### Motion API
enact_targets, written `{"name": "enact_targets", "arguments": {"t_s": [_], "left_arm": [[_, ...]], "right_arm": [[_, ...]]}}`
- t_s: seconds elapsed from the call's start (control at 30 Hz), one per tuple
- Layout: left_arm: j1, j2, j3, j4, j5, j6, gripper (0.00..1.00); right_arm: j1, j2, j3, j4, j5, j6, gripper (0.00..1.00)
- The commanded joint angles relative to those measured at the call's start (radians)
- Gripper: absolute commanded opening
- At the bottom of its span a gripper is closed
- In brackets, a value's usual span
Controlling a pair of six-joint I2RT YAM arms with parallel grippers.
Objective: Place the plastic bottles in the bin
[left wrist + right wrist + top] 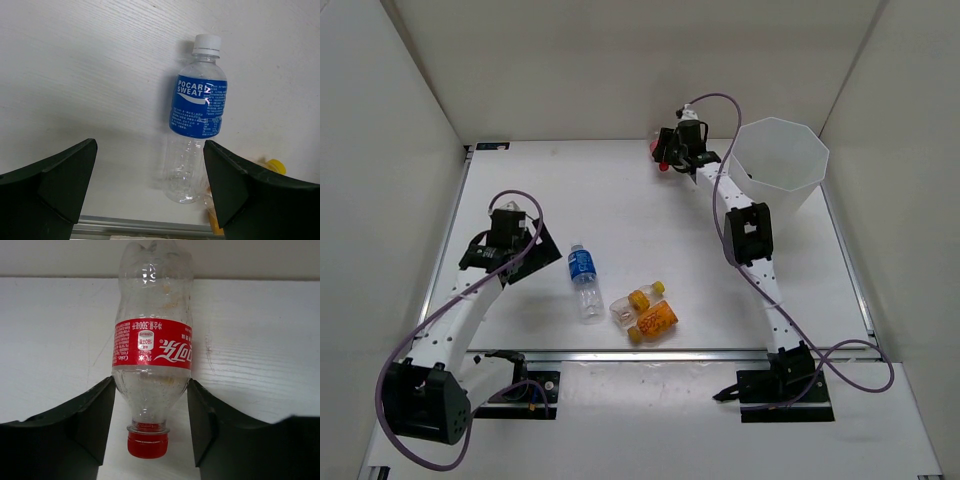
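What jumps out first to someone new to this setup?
A white translucent octagonal bin stands at the far right of the white table. Beside it, the right gripper pinches a clear plastic bottle with a red label. Nearer the front lie a blue-labelled clear bottle and two orange-yellow bottles.

Red-label bottle [152, 355] — thin clear plastic, glossy, label of shiny film, cap of smooth red plastic. Blue-label bottle [196, 115] — clear glossy plastic, ridged white cap. Orange bottle [657, 319]: glossy plastic. Table [90, 65]: white, matt, fine wood-grain texture. Bin [780, 150] — white translucent plastic, smooth. Left gripper [150, 145], right gripper [151, 385]: 2 fingers each, matt black plastic.
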Motion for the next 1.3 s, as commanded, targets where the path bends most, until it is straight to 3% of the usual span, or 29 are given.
{"name": "enact_targets", "arguments": {"t_s": [0.0, 0.23, 0.5, 0.67, 0.73, 0.83, 0.93, 1.07, 1.2, 1.27], "left_arm": [[0.018, -0.013, 0.043, 0.018, 0.001, -0.007, 0.99], [0.029, -0.052, 0.065, -0.02, -0.058, 0.002, 0.99], [0.012, -0.086, 0.04, 0.01, -0.015, -0.013, 0.99], [-0.013, -0.123, 0.031, 0.009, 0.003, -0.027, 0.99], [-0.023, -0.14, 0.034, -0.005, 0.014, -0.016, 0.99], [-0.054, -0.17, 0.034, -0.036, -0.003, -0.011, 0.98], [-0.063, -0.203, 0.014, -0.047, 0.0, -0.01, 0.99], [-0.085, -0.243, -0.033, -0.033, 0.037, -0.033, 0.99], [-0.128, -0.241, -0.061, -0.039, 0.038, -0.05, 0.99], [-0.16, -0.24, -0.078, -0.039, 0.023, -0.067, 0.98]], "right_arm": [[0.012, -0.011, 0.009, 0.069, 0.023, -0.02, 0.38], [-0.009, -0.008, 0.029, 0.046, -0.006, 0.021, 0.0], [0.084, -0.097, 0.218, -0.185, 0.009, -0.206, 0.0], [0.064, -0.302, 0.209, -0.25, -0.213, -0.145, 0.0], [0.063, -0.406, 0.143, -0.262, -0.259, -0.142, 0.0], [0.048, -0.638, -0.082, -0.233, -0.37, -0.109, 0.0], [0.037, -0.872, -0.248, -0.293, -0.33, -0.164, 0.0], [0.008, -1.16, -0.462, -0.38, -0.165, -0.238, 0.0], [-0.162, -1.413, -0.722, -0.39, -0.114, -0.211, 0.0], [-0.248, -1.513, -0.928, -0.33, -0.109, -0.224, 0.0]]}}
